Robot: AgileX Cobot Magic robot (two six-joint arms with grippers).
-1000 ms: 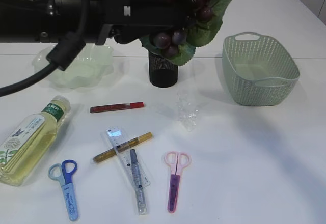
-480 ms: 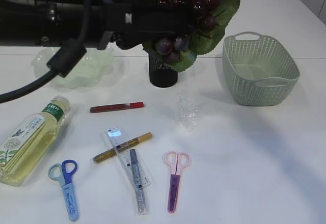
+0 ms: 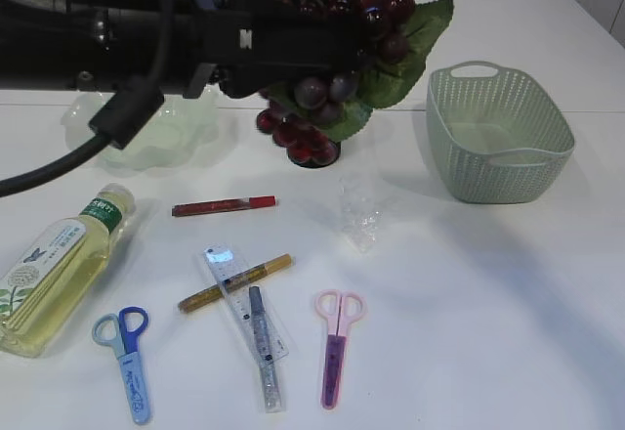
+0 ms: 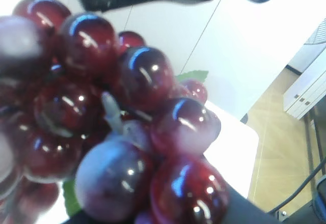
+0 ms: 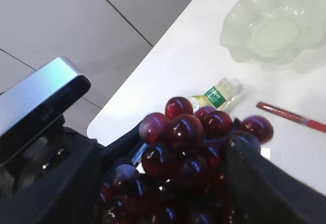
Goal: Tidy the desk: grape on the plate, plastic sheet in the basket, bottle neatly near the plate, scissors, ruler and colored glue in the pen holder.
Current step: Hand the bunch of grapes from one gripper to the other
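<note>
Grape bunch (image 3: 327,49) was dark red-purple, glossy, with green leaves, up in the air over the black pen holder (image 3: 318,159) and off the table (image 3: 488,303). A loose strand hung down in front of the holder.

Left gripper (image 4: 168,183) looked clamped on the bunch, with grapes filling its view and the fingers mostly hidden. Right gripper (image 5: 173,183) had its jaws apart, dark fingers on either side of the grapes.

Counts:
- 1 green wavy plate (image 3: 146,132), back left
- 1 green basket (image 3: 498,137), back right
- 1 bottle (image 3: 54,274), lying front left
- 1 crumpled clear plastic sheet (image 3: 359,210), mid-table
- 2 scissors: blue scissors (image 3: 127,357) and pink scissors (image 3: 335,347)
- 1 clear ruler (image 3: 244,303)
- 3 glue pens: red glue (image 3: 223,205), alone; gold glue (image 3: 234,281), crossing the ruler; silver glue (image 3: 262,347), lying along it
</note>
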